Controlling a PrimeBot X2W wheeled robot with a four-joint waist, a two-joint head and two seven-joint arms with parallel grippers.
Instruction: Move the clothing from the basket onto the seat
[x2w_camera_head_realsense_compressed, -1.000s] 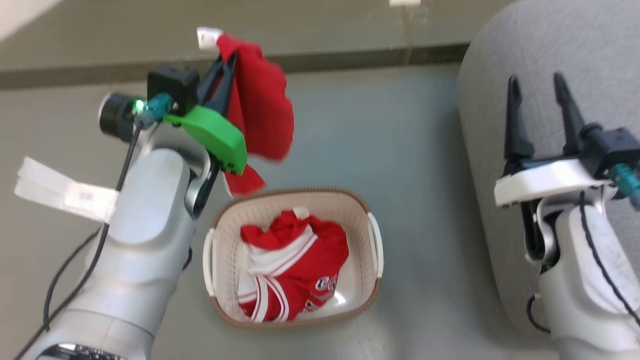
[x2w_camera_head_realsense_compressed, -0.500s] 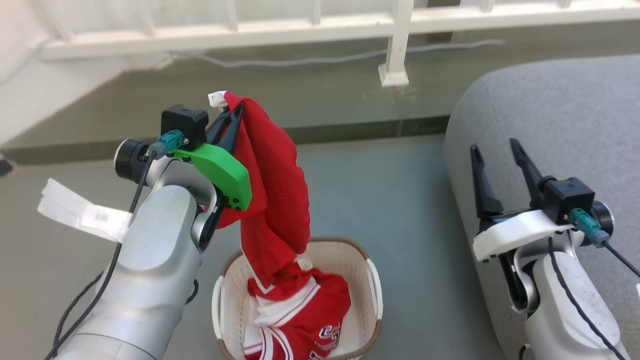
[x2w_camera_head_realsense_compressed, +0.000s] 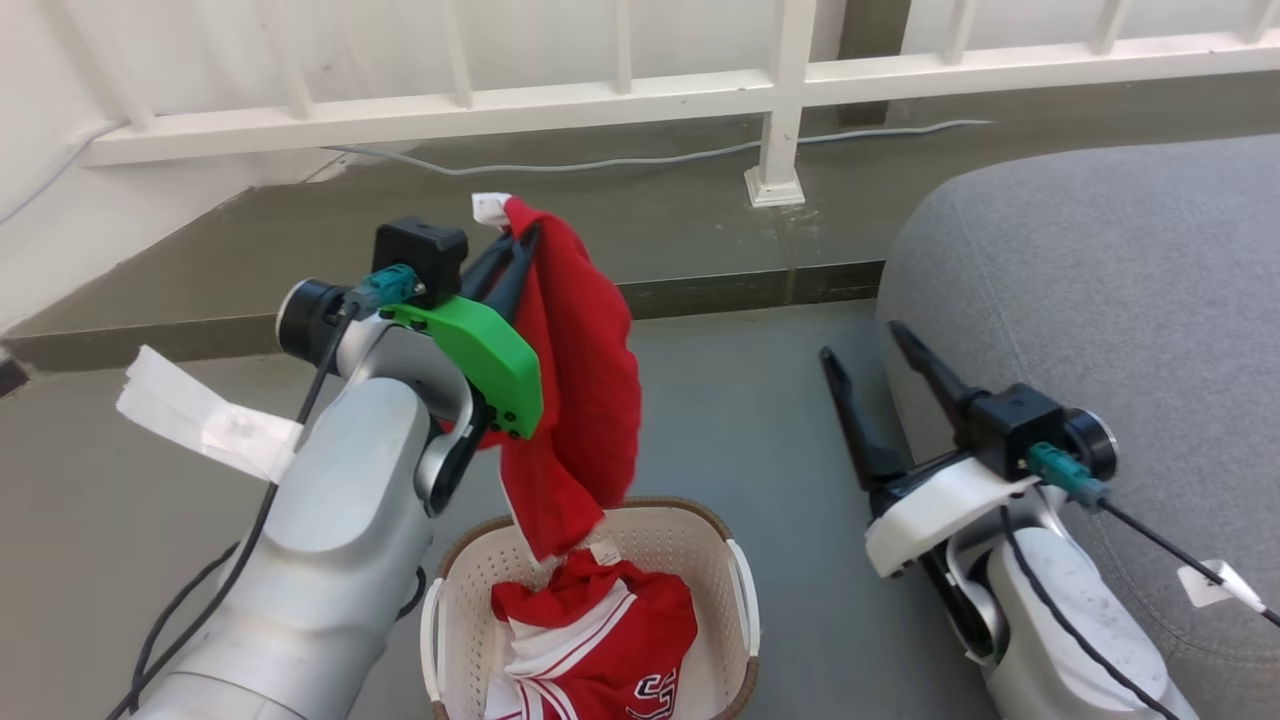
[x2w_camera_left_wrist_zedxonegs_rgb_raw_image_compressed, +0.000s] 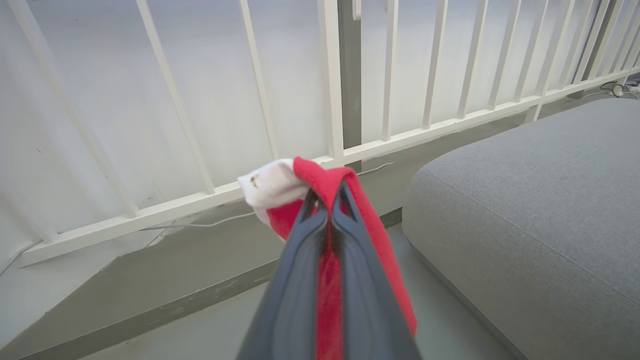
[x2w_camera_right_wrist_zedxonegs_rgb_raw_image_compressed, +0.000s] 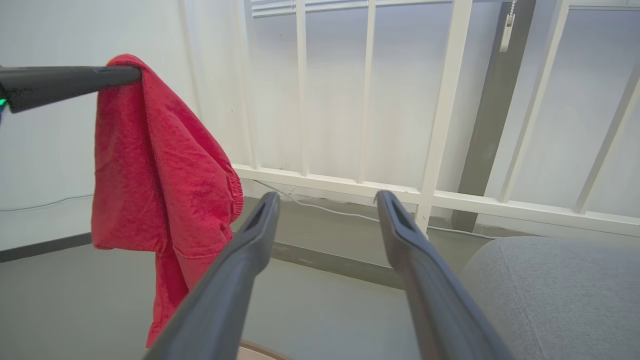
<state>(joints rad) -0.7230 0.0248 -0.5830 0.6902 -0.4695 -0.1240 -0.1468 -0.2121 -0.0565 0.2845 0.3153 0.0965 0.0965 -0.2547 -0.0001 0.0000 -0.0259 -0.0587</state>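
Fabric of the plain red garment (x2w_camera_head_realsense_compressed: 580, 380) is hanging pinched in the closed left gripper (x2w_camera_left_wrist_zedxonegs_rgb_raw_image_compressed: 325, 195), dangling toward the basket (x2w_camera_head_realsense_compressed: 738, 570) and jersey (x2w_camera_head_realsense_compressed: 600, 640) below it, while the seat (x2w_camera_head_realsense_compressed: 1100, 280) is lying to that gripper's right, nearer the wide-open, empty right gripper (x2w_camera_head_realsense_compressed: 860, 340).

The garment (x2w_camera_head_realsense_compressed: 580, 340) is soft, matt red cloth. The basket (x2w_camera_head_realsense_compressed: 668, 535) is smooth, perforated cream plastic. The seat (x2w_camera_head_realsense_compressed: 1100, 260) is coarse grey woven fabric.
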